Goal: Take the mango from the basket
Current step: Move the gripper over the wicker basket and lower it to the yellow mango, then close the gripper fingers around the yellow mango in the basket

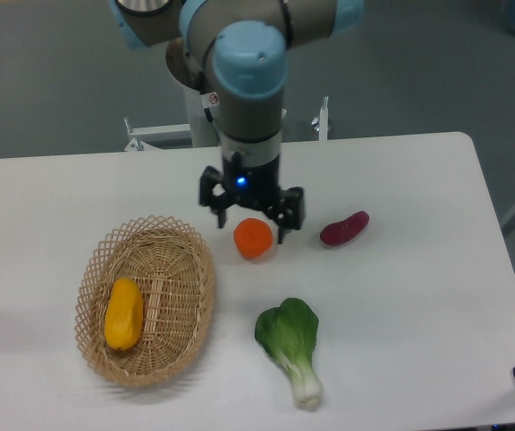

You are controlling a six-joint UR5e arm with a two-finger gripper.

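1. Lying on the white table [401, 296], outside the basket, are three loose foods: a round orange [253, 238] near the middle, a small dark-red tuber [343, 229] to its right, and a leafy green bok choy [292, 346] nearer the front edge.
2. All three sit well apart from the basket [194, 310], which stands at the left of the table.
3. Nothing covers the mango [123, 313]; it lies in the left half of the basket, lengthwise along the basket's long axis, with bare wicker floor beside it.
4. The arm comes down from the top of the fixed camera's view, and its gripper [252, 221] hangs over the orange, well away from the basket and the mango.
5. Its two black fingers stand spread wide, well above the orange; it holds nothing, and the fingertips do not touch the fruit.
6. A small blue light glows on the gripper body.
7. The basket is oval, shallow, light tan woven wicker with an open lattice rim.
8. The mango is smooth, oblong and yellow-orange; the tuber is elongated; the bok choy has dark crinkled leaves and a pale stem.
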